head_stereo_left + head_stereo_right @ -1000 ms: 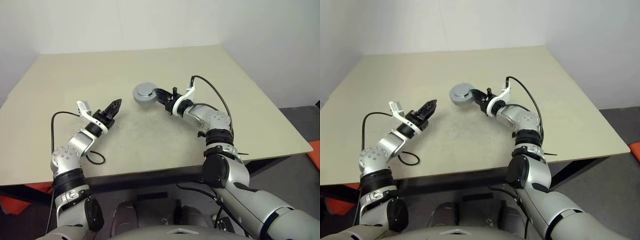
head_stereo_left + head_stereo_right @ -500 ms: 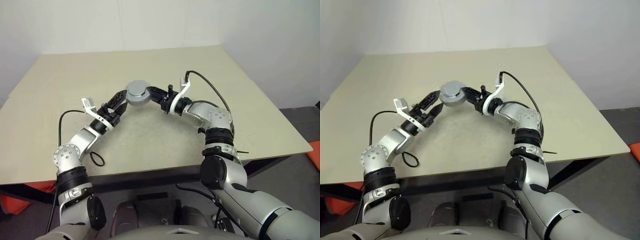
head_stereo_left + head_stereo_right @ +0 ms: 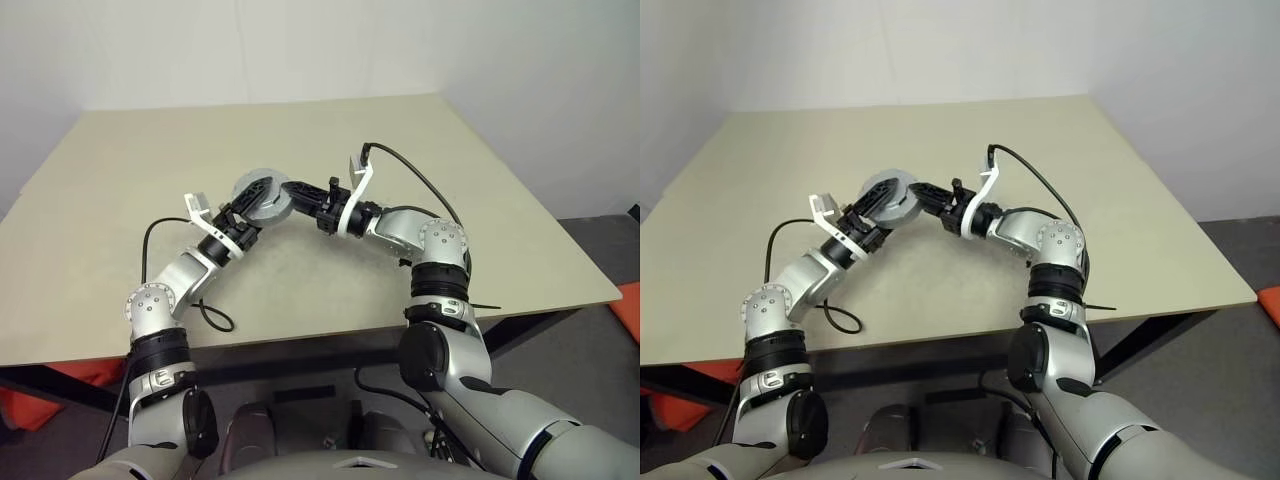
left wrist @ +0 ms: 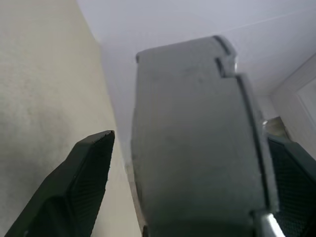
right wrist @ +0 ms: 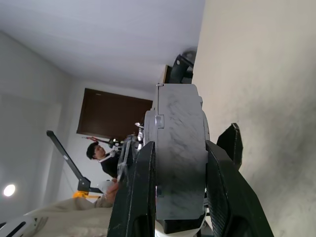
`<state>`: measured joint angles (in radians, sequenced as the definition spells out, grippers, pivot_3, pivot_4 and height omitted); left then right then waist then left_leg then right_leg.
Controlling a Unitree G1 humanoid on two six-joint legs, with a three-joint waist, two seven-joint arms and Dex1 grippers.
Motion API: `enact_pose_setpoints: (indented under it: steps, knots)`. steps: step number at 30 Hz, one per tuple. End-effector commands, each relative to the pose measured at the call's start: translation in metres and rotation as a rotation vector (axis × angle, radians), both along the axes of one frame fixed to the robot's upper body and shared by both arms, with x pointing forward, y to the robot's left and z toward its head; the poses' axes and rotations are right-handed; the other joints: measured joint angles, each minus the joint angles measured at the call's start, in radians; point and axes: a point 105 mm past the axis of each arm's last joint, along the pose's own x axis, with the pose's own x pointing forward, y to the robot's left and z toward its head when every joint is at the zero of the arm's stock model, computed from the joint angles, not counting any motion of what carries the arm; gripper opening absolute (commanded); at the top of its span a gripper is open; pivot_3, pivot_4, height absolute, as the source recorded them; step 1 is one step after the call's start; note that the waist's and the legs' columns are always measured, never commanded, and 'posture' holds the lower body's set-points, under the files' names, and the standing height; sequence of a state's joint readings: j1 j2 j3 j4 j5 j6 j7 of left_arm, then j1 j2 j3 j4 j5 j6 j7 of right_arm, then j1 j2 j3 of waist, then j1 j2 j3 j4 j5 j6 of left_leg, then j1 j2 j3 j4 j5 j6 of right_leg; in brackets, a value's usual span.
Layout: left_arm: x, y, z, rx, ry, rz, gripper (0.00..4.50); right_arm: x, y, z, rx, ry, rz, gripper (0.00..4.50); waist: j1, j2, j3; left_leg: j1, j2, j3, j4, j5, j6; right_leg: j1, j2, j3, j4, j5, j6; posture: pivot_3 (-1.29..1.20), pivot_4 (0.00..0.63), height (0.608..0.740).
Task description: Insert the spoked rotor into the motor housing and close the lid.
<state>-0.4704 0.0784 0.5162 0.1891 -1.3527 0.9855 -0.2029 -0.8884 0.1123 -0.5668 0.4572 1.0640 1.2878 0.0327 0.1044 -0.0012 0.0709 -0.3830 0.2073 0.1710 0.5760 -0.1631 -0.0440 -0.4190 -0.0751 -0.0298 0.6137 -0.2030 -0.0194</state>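
The right gripper clamps the motor housing by its rim above the counter. The left gripper straddles its opposite rim, fingers spread, not yet pinching.

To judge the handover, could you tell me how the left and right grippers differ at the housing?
The right gripper's jaws are clamped on the housing, carrying it above the table; the left gripper's jaws stand open around it, with a gap at one finger. The right reaches in from the robot's right, the left from its left. Both meet at the same housing.
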Motion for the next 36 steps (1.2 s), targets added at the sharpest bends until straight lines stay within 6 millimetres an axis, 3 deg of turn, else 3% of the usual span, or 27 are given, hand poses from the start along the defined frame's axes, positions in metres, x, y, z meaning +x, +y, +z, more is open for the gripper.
enact_pose_setpoints:
  steps: [1,4,13,18,21,22,24,29,32,36]
  knots:
    - [0.003,0.007,0.011,-0.001,-0.042,0.032,3.21,0.002,-0.001,0.028,0.064,-0.087,-0.016,1.14,0.000,0.000,0.000,0.000,0.000,0.000,0.000,0.001,-0.001,0.000,0.000,0.000,0.000,0.000,0.000,0.00,0.000,0.740]
    - [0.003,0.009,0.011,-0.001,-0.043,0.042,2.31,0.006,-0.003,0.026,0.056,-0.079,-0.033,1.14,0.000,0.000,0.000,0.000,0.000,0.000,0.000,0.001,-0.002,0.000,0.000,0.000,0.001,0.001,0.000,0.00,0.000,0.740]
    - [0.008,0.013,0.005,0.015,-0.030,0.045,2.31,0.019,-0.009,0.013,-0.021,-0.087,-0.125,1.14,0.000,0.000,0.000,0.001,0.000,0.000,0.001,0.002,-0.003,0.000,0.000,0.001,0.003,0.001,0.000,0.00,0.000,0.740]
    - [0.010,0.015,0.002,0.023,-0.023,0.064,2.31,0.034,-0.019,0.009,-0.109,-0.151,-0.237,2.79,0.002,-0.001,0.000,0.000,0.000,0.000,0.002,0.002,-0.003,0.000,0.000,0.001,0.003,0.001,0.000,0.00,0.000,0.740]
    - [0.010,0.018,0.001,0.034,-0.022,0.091,2.31,0.053,-0.034,0.004,-0.211,-0.176,-0.402,3.83,0.002,-0.001,0.000,0.000,0.000,0.000,0.002,0.002,-0.003,0.000,0.000,0.001,0.003,0.001,0.000,0.00,0.000,0.740]
    - [0.011,0.019,0.000,0.039,-0.021,0.109,2.31,0.058,-0.038,0.003,-0.224,-0.180,-0.439,3.83,0.002,-0.001,0.000,0.000,0.000,0.000,0.002,0.002,-0.003,0.000,0.000,0.000,0.003,0.001,0.000,0.00,0.000,0.740]
    - [0.014,0.028,-0.001,0.055,-0.017,0.168,2.31,0.061,-0.041,0.002,-0.219,-0.182,-0.464,3.83,0.000,-0.001,0.000,0.001,0.000,0.000,0.002,0.002,-0.003,0.000,0.000,0.001,0.004,0.001,0.000,0.00,0.000,0.740]
    - [0.032,0.085,-0.018,0.100,0.104,0.478,2.31,0.063,-0.045,0.000,-0.220,-0.185,-0.470,3.83,-0.009,-0.001,0.000,0.001,0.000,0.000,0.002,0.002,-0.003,0.000,0.000,0.001,0.004,0.001,0.000,0.00,0.000,0.740]
    - [0.035,0.108,-0.025,0.115,0.150,0.573,2.31,0.063,-0.048,0.000,-0.228,-0.195,-0.477,3.83,-0.009,-0.001,0.000,0.002,0.000,-0.001,0.002,0.002,-0.003,0.000,0.001,0.001,0.005,0.001,0.000,0.00,0.000,0.740]
    - [0.038,0.121,-0.033,0.145,0.208,0.624,2.31,0.063,-0.053,0.001,-0.229,-0.211,-0.496,3.83,-0.001,-0.003,0.000,0.001,0.000,-0.001,0.003,0.002,-0.002,0.000,0.000,0.001,0.005,0.001,-0.001,0.00,0.000,0.740]
